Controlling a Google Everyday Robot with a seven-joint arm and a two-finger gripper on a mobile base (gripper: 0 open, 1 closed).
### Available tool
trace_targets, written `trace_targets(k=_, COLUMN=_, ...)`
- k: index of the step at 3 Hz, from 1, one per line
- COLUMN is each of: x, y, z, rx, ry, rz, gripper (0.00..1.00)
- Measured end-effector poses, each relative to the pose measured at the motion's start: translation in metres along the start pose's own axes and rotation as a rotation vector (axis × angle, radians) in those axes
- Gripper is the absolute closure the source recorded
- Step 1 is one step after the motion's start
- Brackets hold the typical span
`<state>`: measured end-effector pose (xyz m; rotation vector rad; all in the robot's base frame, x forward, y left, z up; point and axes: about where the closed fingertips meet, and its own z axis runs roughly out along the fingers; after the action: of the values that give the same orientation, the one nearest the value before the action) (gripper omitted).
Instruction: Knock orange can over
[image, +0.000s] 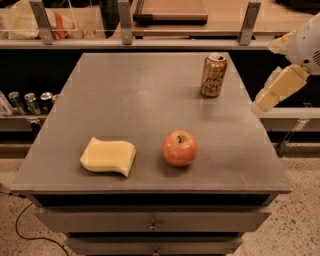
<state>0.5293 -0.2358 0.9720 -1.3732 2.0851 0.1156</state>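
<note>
The orange can (213, 75) stands upright at the far right of the grey table (125, 95). It is orange-gold with a silver top and dark script lettering. My gripper (272, 95) is cream-coloured and hangs off the table's right edge, to the right of the can and slightly nearer the front. It is apart from the can by about one can height. It holds nothing that I can see.
A red apple (179, 148) sits near the table's front centre. A yellow sponge (108, 156) lies to its left. Several silver and dark cans (27, 102) stand in a row on a low shelf at left. A railed counter (150, 42) runs behind.
</note>
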Motion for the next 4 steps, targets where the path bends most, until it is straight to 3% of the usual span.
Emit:
trace_targets(k=1, x=0.000, y=-0.002, z=0.001, rx=0.013, ry=-0.002, rz=0.001, gripper=0.00)
trace_targets(k=4, x=0.017, y=-0.048, z=0.030, rx=0.081, ry=-0.212, rz=0.100, gripper=0.00)
